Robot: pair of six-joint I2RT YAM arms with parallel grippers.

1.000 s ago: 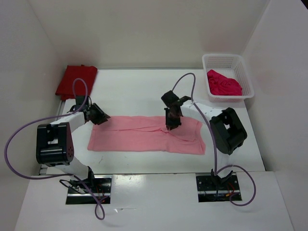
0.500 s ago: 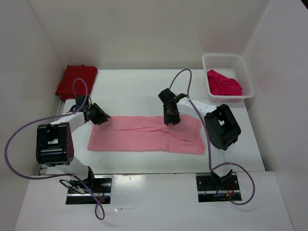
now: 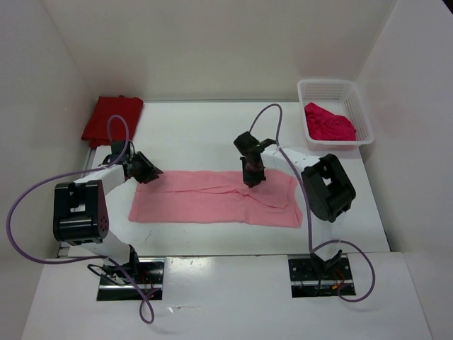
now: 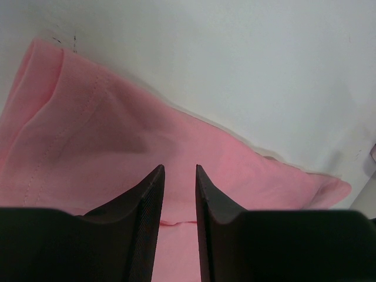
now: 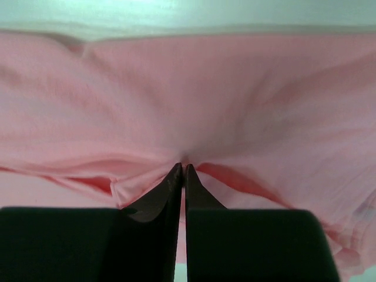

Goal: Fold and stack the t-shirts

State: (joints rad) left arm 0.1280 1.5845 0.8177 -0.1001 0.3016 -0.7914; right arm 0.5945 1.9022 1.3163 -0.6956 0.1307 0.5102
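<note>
Shirt: pink shirt (image 3: 212, 200) lies flat between the arms; its long sides are already folded in.
Right gripper (image 5: 181, 167): pinching a ridge of its cloth.
Left gripper (image 4: 179, 170): narrow gap over its left corner.
Next: I'd open right, then straighten the folded layer.

Three t-shirts (image 3: 112, 119) (image 3: 212, 202) (image 3: 329, 124), one white mesh basket (image 3: 333, 88), two robot arms (image 3: 79, 205) (image 3: 330, 188)

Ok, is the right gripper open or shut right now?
Shut on the light pink shirt: in the right wrist view the right gripper has its fingers together, cloth puckered at their tips.
</note>
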